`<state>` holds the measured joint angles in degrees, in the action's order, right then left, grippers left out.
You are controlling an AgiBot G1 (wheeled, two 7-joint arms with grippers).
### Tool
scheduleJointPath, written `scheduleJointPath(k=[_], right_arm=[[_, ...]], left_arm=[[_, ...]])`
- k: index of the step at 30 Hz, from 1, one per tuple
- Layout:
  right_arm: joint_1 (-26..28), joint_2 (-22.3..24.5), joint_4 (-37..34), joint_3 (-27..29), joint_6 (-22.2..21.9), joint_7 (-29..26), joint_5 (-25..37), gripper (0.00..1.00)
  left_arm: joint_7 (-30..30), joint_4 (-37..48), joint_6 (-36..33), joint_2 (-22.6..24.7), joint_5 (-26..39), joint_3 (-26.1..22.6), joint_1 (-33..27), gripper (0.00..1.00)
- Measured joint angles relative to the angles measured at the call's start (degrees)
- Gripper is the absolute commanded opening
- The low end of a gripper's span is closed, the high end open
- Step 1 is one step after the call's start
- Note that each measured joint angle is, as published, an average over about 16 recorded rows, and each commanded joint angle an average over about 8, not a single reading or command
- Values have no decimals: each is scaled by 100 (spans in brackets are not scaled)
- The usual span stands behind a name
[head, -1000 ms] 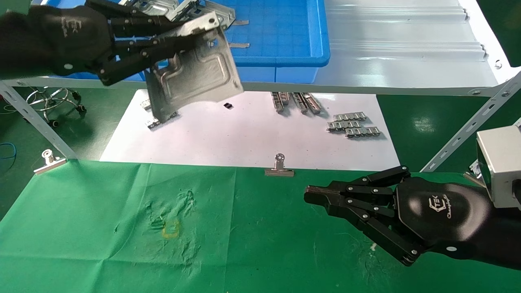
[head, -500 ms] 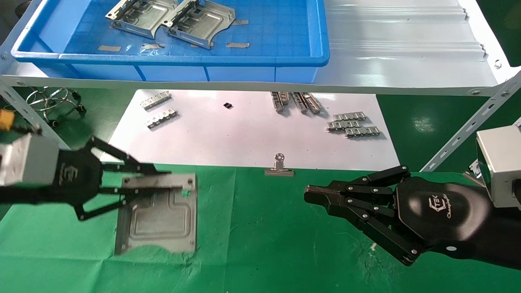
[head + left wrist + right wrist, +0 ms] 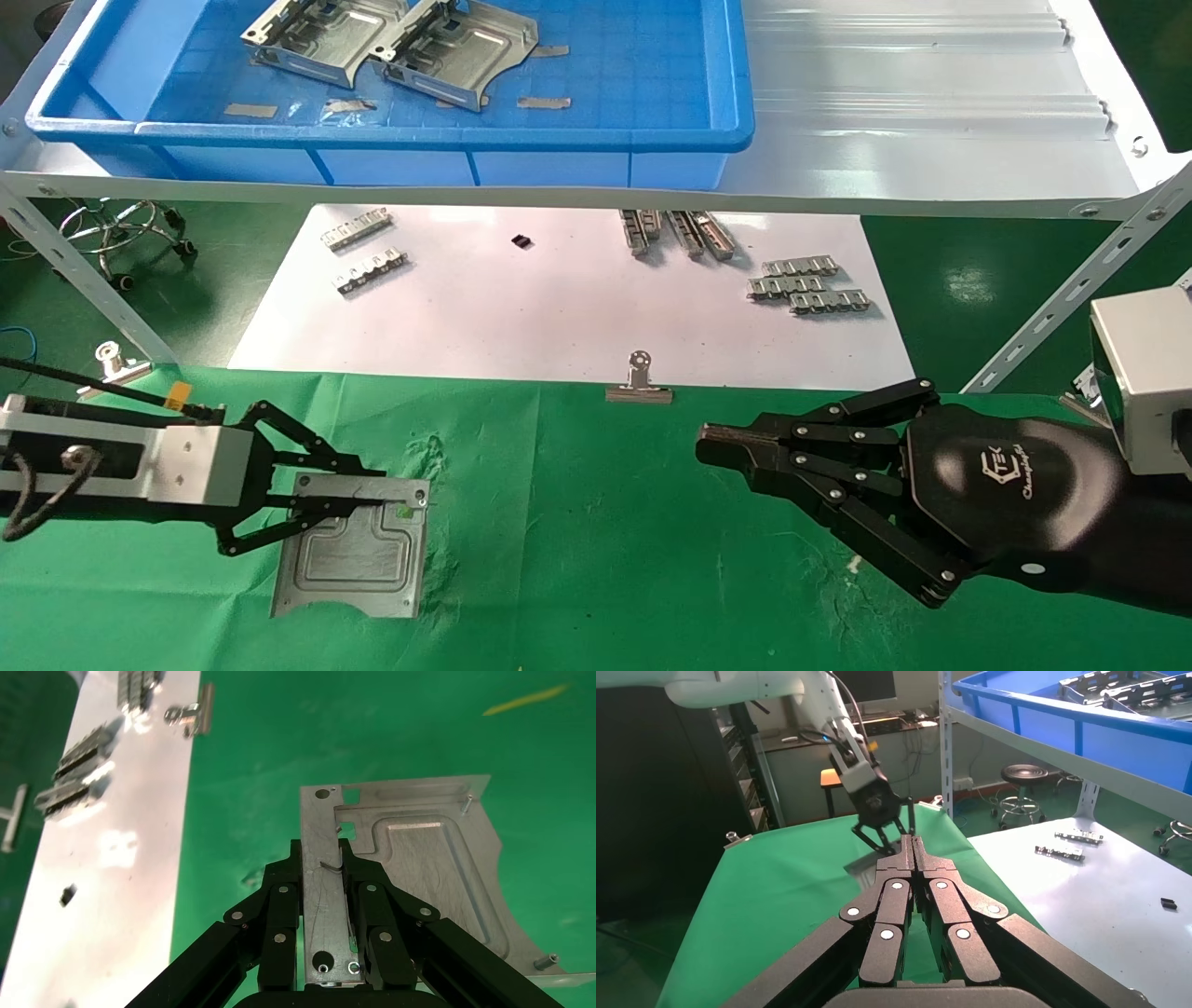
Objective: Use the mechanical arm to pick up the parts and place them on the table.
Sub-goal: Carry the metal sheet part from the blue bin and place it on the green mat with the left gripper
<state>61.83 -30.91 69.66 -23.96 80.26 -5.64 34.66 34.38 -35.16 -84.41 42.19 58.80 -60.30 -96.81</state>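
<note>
My left gripper [image 3: 358, 492] is shut on the folded edge of a silver embossed part [image 3: 358, 557], low over the green table [image 3: 577, 559] at the front left. The part is held flat; I cannot tell whether it touches the cloth. In the left wrist view the black fingers [image 3: 281, 903] clamp the folded strip on both sides, the gripper [image 3: 325, 864] closed on the part [image 3: 429, 860]. Two more parts [image 3: 317, 33] [image 3: 461, 51] lie in the blue bin [image 3: 466, 140]. My right gripper [image 3: 710, 445] is shut and empty over the table's right side, also shown in the right wrist view [image 3: 911, 843].
The bin stands on a white metal shelf [image 3: 931, 112] at the back. Under it a white paper sheet [image 3: 559, 308] carries several narrow notched strips [image 3: 808, 284]. Binder clips [image 3: 639, 382] [image 3: 114, 366] pin the cloth's far edge. A slanted shelf leg [image 3: 84, 280] stands at the left.
My left gripper has carried the part from up beside the bin down over the green cloth at the front left. The right arm has not moved.
</note>
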Motion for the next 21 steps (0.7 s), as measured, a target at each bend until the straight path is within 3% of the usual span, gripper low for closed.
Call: scheduleJointPath(k=[9,11,18,19,21], right_arm=[[0,0,0,0,0,0,0,0],[0,0,0,0,0,0,0,0],[0,0,0,0,0,0,0,0],[0,0,0,0,0,0,0,0],[0,0,0,0,0,0,0,0]], left_arm=[[378,397,448,343,156,-51,200,0],[447,459,522,391,177,-56,239,5],[618,637,699,498,222,-64,323,89],[636,658,716,507,224,-63,331,97],[667,695,739,524,224,-61,344,100]])
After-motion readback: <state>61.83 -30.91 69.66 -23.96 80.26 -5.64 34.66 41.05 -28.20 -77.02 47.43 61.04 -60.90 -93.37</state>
